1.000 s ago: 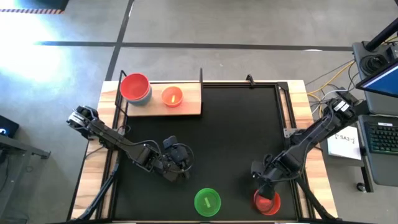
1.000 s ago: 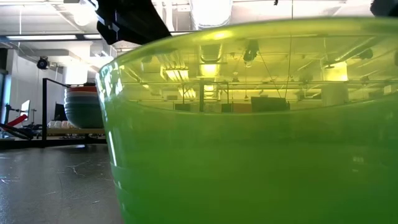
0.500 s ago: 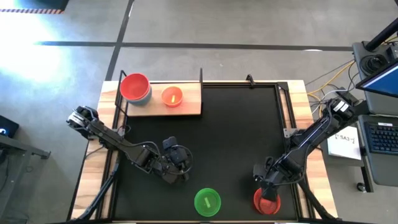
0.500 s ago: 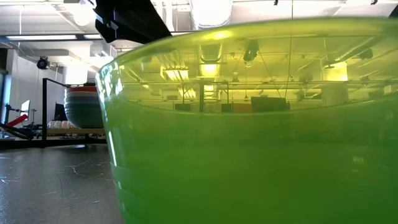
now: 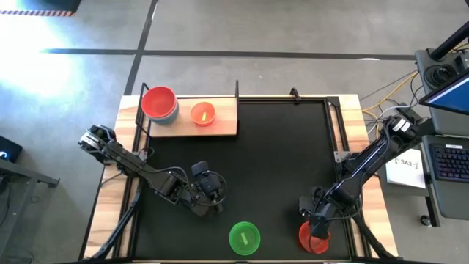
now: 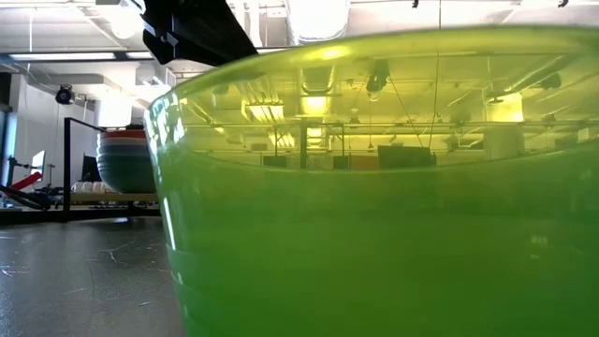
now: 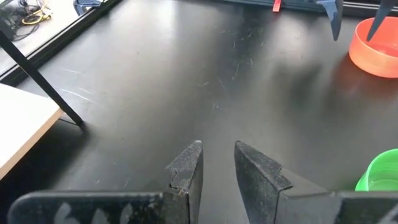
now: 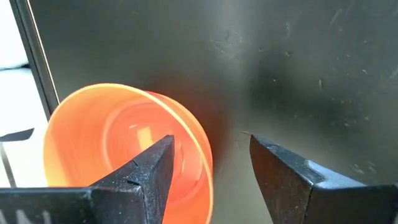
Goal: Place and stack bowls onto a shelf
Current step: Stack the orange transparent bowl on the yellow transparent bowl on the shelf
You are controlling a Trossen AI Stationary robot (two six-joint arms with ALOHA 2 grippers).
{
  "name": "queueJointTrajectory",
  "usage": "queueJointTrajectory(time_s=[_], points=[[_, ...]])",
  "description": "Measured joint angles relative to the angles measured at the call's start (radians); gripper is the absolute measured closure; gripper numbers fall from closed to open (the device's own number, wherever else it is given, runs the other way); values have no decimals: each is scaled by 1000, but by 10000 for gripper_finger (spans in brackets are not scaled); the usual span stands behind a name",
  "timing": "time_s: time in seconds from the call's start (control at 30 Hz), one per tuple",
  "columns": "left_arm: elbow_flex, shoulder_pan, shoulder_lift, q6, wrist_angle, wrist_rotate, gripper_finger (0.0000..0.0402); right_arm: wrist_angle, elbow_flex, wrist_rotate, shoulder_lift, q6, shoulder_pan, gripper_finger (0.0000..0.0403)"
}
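Down low, right pincer (image 8: 211,168) apart astride translucent round red bowl (image 8: 118,146) rim, left pincer (image 7: 217,165) slightly apart

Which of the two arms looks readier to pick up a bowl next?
The right one. Its right gripper is open, with the rim of the red bowl between its fingers. The left gripper hangs over bare table, beside the green bowl.

The right gripper (image 5: 314,232) has moved down over the red bowl (image 5: 319,240).
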Motion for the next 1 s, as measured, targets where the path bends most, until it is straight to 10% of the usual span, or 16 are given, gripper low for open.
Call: queueJointTrajectory(time_s=[1.0], points=[[-6,0,0,1,-2,-7,327,135,-53,7,0,-79,0,232]])
